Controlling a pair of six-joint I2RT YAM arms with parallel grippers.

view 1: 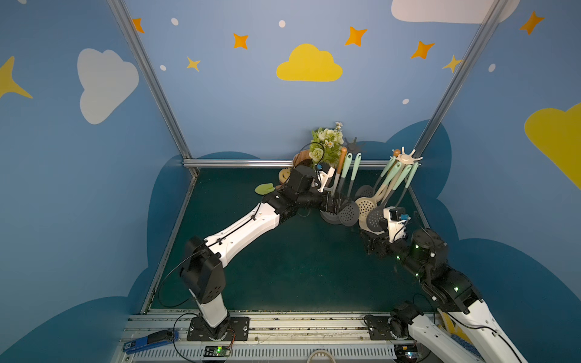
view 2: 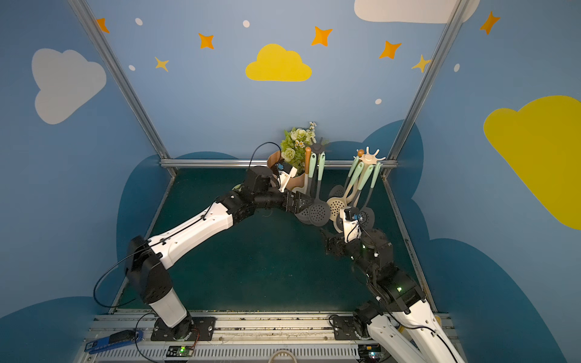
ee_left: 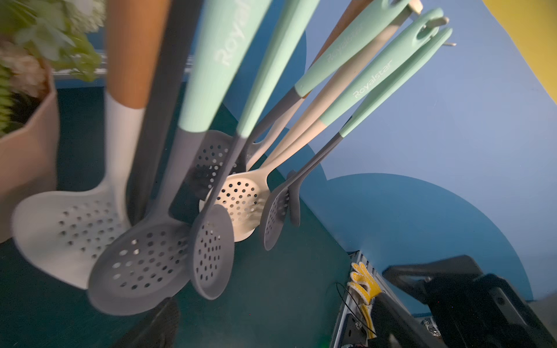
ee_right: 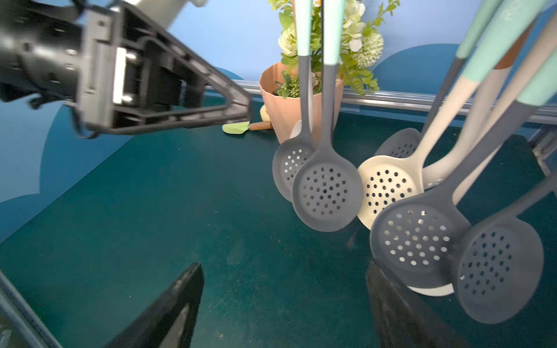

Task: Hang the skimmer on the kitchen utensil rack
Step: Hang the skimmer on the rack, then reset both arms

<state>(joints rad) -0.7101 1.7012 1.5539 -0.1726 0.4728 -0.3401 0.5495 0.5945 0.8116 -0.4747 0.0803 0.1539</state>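
Left gripper sits right beside the grey skimmer, fingers spread wide with nothing between them; the skimmer hangs by its mint handle from the dark rack, bowl clear of the table; looks to me like the hanging itself is done, and only pulling the arms clear is left. Right gripper is also spread and empty, low under the cream rack with its crowd of skimmers. Tight quarters here; a second grey skimmer and a white skimmer share the dark rack, the flower pot stands just behind, and a green spatula lies beside it; any careless exit could set those bowls swinging.
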